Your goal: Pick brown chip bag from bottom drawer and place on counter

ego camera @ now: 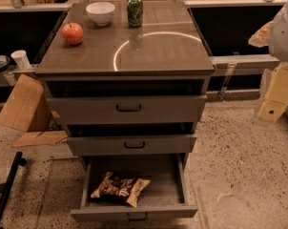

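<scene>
The brown chip bag (120, 188) lies flat in the open bottom drawer (134, 213), at its left front, with tan-yellow ends showing. The drawer is pulled far out below the two other grey drawers. The counter (153, 51) is the glossy grey-brown cabinet top with a pale arc mark. My gripper (273, 99) hangs at the right edge of the view under the white arm (284, 27), well right of the cabinet and higher than the counter top, far from the bag.
On the counter stand a red apple (73, 33) at the left, a white bowl (100, 12) and a green can (134, 10) at the back. Cardboard pieces (25, 104) lean on the floor left of the cabinet. A black pole (5, 190) crosses the lower left.
</scene>
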Motion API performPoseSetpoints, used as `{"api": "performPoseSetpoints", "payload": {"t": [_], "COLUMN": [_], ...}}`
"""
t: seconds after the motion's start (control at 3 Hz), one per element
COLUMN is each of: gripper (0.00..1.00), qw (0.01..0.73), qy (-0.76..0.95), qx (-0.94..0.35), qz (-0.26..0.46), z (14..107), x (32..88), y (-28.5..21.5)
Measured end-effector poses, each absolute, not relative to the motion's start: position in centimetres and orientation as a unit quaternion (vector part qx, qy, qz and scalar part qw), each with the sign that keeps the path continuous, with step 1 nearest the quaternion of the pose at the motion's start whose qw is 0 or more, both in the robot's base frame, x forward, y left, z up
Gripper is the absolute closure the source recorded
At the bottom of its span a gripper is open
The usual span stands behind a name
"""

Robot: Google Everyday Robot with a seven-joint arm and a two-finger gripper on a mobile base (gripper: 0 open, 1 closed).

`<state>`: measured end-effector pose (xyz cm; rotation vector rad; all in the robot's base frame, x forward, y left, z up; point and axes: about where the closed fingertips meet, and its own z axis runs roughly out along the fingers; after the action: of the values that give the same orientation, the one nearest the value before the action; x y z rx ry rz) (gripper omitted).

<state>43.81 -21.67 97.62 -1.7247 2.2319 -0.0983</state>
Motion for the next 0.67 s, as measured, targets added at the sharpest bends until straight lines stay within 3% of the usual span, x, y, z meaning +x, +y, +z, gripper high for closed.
{"api": "performPoseSetpoints", "payload": {"t": [0.67], "gripper": [0.0], "qw": [0.158], "qy": [0.771], "qx": [-0.617], "qz": [-0.018], "z": [96.3], "x": [44.0], "y": [-20.0]}}
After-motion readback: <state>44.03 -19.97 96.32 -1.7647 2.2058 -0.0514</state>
